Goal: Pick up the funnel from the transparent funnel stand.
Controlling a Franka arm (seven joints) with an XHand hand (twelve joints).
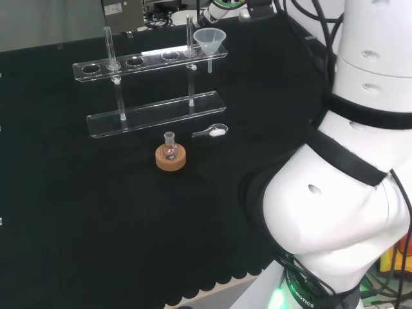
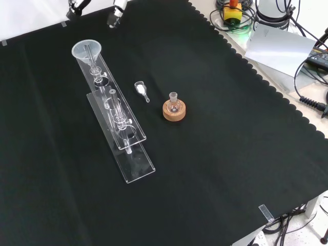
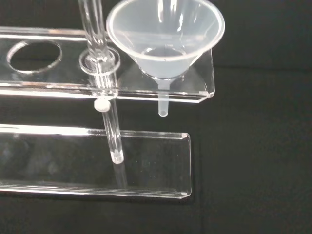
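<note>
A clear funnel (image 1: 210, 40) sits in the end hole of a clear plastic stand (image 1: 154, 114) on black cloth (image 1: 96, 212), at the rack's right end in the head view; its spout hangs through the upper shelf above the base plate. In front of the stand, a small flask (image 2: 174, 104) rests on a cork ring (image 2: 174, 111); a little scoop (image 2: 141, 89) of white powder lies beside it. The hand (image 2: 115, 13) hangs at the top of the front view, apart from the funnel; its fingers are open.

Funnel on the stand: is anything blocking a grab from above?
Nothing sits over the funnel. The nearest thing is the stand's upright post, rising just beside the funnel's rim, apart from it, on the funnel stand.
</note>
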